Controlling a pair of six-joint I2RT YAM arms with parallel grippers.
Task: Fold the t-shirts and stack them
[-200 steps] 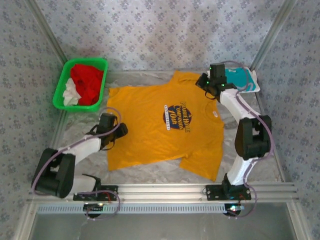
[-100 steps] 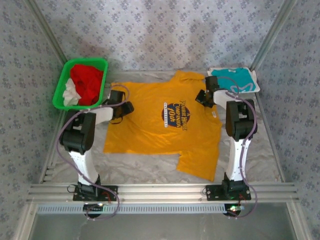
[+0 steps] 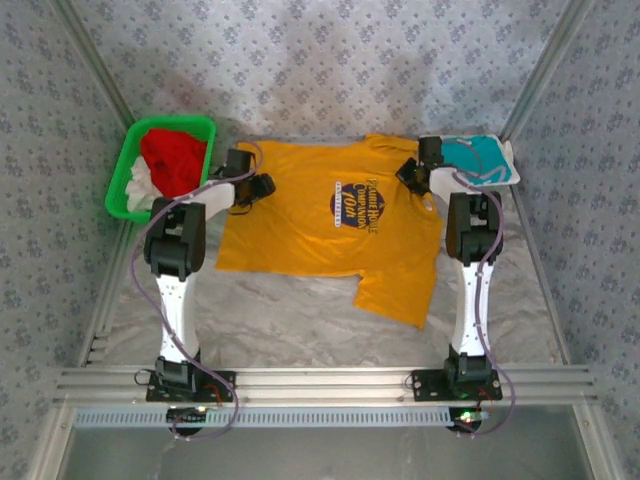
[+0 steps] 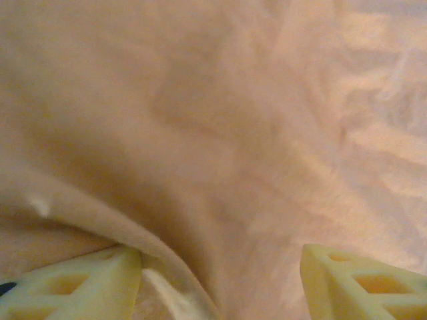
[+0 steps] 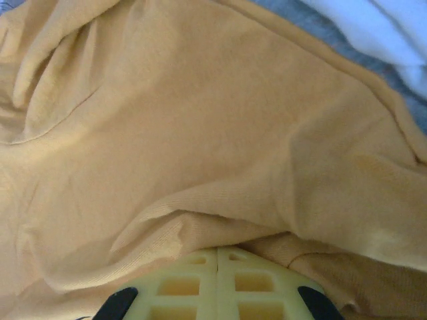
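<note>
Top external view: the yellow-orange t-shirt (image 3: 320, 225) lies spread on the bench (image 3: 300, 320) in the upper middle of the frame, its dark blue round chest print facing up and one sleeve jutting toward the lower right. The left fingers (image 3: 262, 187) sit at the shirt's upper left corner, just beside the green plastic basket (image 3: 122, 190), which holds a red cloth (image 3: 175, 162) and a white cloth (image 3: 140, 186). The right fingers (image 3: 409, 172) are on the shirt's upper right edge, near the teal t-shirt (image 3: 478, 158), which lies folded on a white sheet (image 3: 512, 172) at the upper right.

Left wrist view: the two pale fingers stand well apart at the bottom corners of the frame, with a raised fold of orange cloth against the left one; nothing is pinched between them.

Right wrist view: the fingers are pressed together at the bottom centre, and the shirt's cloth puckers over their tips, gripped there.
</note>
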